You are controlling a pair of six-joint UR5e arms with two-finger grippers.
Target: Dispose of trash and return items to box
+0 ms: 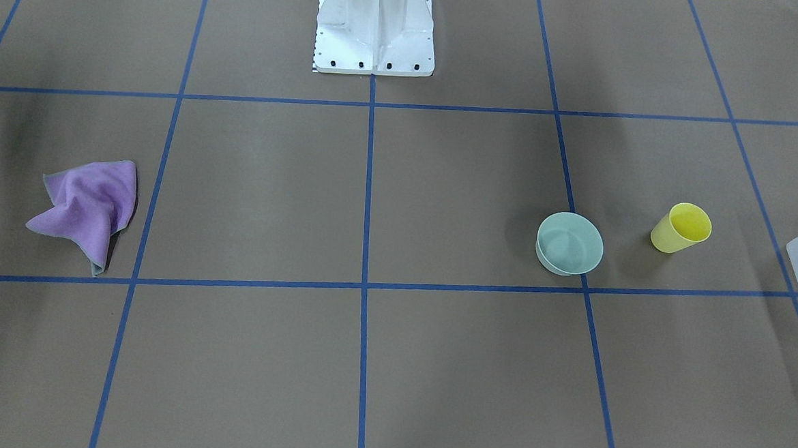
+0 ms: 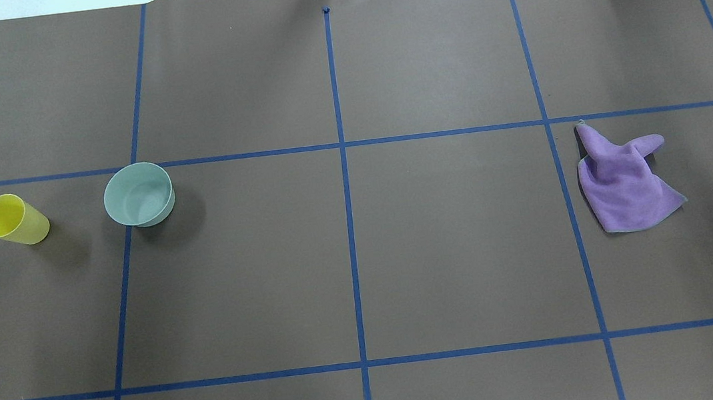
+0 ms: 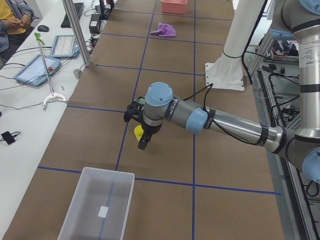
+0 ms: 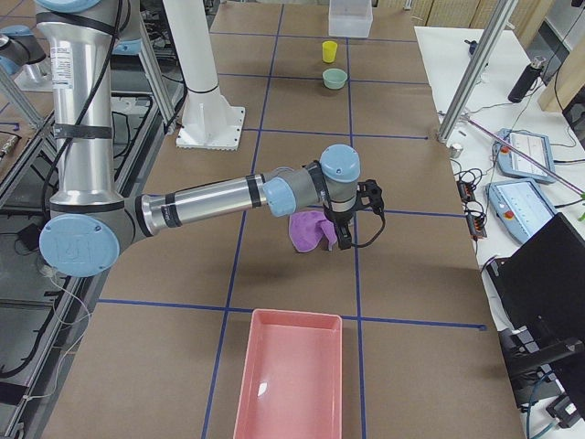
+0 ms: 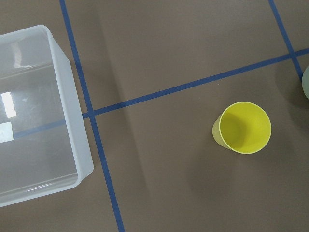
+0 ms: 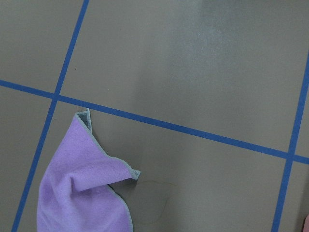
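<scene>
While the left gripper (image 3: 142, 142) is held above the table (image 1: 433, 362) over the yellow cup (image 5: 243, 128), it cannot be told whether its fingers are spread or pressed together, since it is shown clearly only from the side. The cup is stood upright, near the pale green bowl (image 1: 569, 244) but apart from it, and not far from the clear box (image 5: 38, 111), which is set at the table's end on the robot's left. The right gripper (image 4: 345, 240) is held over the purple cloth (image 6: 82, 193), and the set of its fingers cannot be told either. The cloth is seen crumpled on the table between blue tape lines (image 1: 365, 249), well apart from cup and bowl, towards the pink tray (image 4: 291, 380) at the opposite end.
</scene>
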